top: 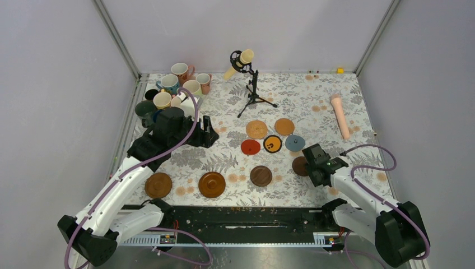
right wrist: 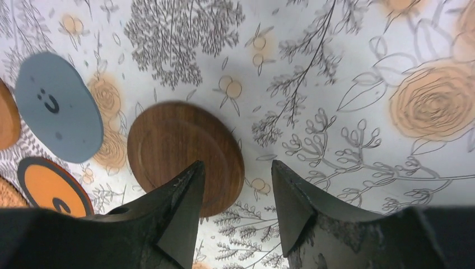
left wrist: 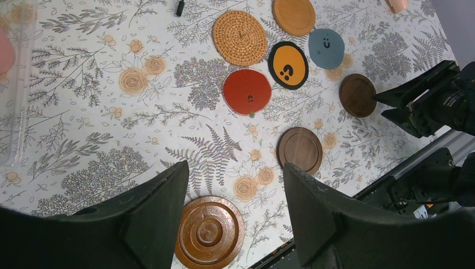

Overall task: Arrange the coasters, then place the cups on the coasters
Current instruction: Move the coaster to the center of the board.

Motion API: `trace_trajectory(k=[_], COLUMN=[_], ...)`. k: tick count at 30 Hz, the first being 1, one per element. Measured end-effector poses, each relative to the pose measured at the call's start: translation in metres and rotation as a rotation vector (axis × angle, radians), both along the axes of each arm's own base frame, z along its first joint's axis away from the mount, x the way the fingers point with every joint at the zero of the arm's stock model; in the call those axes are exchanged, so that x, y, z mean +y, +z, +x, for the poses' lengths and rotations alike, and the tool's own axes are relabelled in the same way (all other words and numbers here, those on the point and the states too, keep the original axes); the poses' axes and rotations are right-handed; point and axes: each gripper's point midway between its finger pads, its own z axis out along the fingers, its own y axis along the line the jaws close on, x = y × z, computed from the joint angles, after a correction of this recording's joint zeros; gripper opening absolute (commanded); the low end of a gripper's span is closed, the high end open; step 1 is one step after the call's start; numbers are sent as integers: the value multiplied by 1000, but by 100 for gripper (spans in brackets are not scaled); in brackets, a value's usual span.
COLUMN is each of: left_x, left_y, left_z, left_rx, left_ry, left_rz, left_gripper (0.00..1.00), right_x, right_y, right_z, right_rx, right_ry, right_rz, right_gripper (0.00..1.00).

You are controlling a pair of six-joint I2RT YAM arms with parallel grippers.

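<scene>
Grey walls and metal corner posts enclose a counter point(top: 235, 159) covered with a floral-print cloth. In the far left corner the cups point(top: 168, 84) stand upright in a tight cluster, mouths up. The left arm hides the nearest of them, and handle directions are hard to make out.

The coasters all lie flat; being round, they have no long axis. Five sit grouped at centre:
- cork coaster point(top: 256, 129) and tan wooden coaster point(top: 284, 126), at the back;
- red coaster point(top: 250, 147), black-rimmed orange coaster point(top: 273, 143) and grey-blue coaster point(top: 294, 142), in a left-to-right row.

Nearer the arms a second row holds two mid-brown ringed coasters point(top: 212, 184) and a dark coaster point(top: 261, 175). Another dark brown coaster point(right wrist: 179, 151) lies to the right, partly covered by the right arm in the overhead view.

The right fingers point(right wrist: 182, 190) are apart over that coaster's near edge; contact cannot be determined. The left fingers point(left wrist: 168, 190) are apart, with nothing between them, above bare cloth beside the cups.

A microphone point(top: 241, 59) stands at the back. A pink cylinder point(top: 340, 115) lies far right, its long axis running front to back.
</scene>
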Motion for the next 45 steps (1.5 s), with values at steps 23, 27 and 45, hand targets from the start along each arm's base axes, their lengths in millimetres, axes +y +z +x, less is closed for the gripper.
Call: trace_trajectory(k=[23, 27, 45], left_x=[2, 3, 3], left_y=[2, 2, 2], left_z=[1, 1, 1], left_rx=[-11, -13, -13], left_ry=[9, 12, 13], left_rz=[4, 5, 6], left_gripper=[65, 65, 65], right_x=[83, 81, 47], right_y=[15, -3, 3], right_z=[18, 13, 41], right_rx=[-17, 23, -33], right_ry=[471, 453, 384], right_rz=[204, 199, -17], right_gripper=[46, 45, 47])
